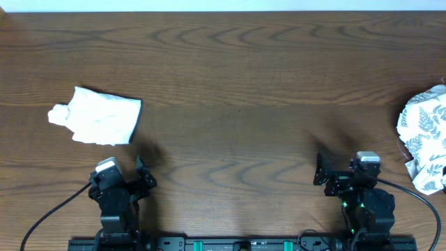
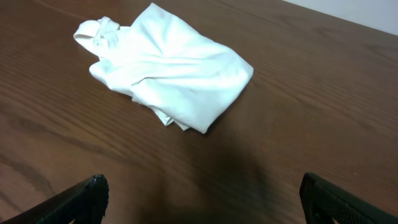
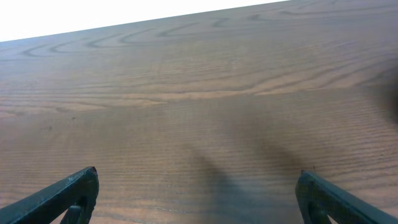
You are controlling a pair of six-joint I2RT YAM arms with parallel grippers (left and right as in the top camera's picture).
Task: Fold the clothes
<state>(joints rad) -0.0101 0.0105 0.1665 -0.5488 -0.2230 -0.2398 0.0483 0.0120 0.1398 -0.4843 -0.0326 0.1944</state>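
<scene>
White garment [image 1: 101, 117] is laid folded on the table [image 1: 230, 70]; fern-printed garment [image 1: 425, 132] is bunched at its right edge. Left gripper [image 2: 202, 190] and right gripper [image 3: 196, 186] are held wide open, empty.

ovhd: top-down | L wrist: low, fwd, shares white garment [image 2: 168, 74] w/ ovhd | R wrist: low, fwd

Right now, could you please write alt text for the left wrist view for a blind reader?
A plain white garment, loosely folded into a rumpled bundle, lies on a dark wooden table. The left end effector is wide open and empty, its two dark fingertips at the bottom corners, short of the cloth.
</scene>
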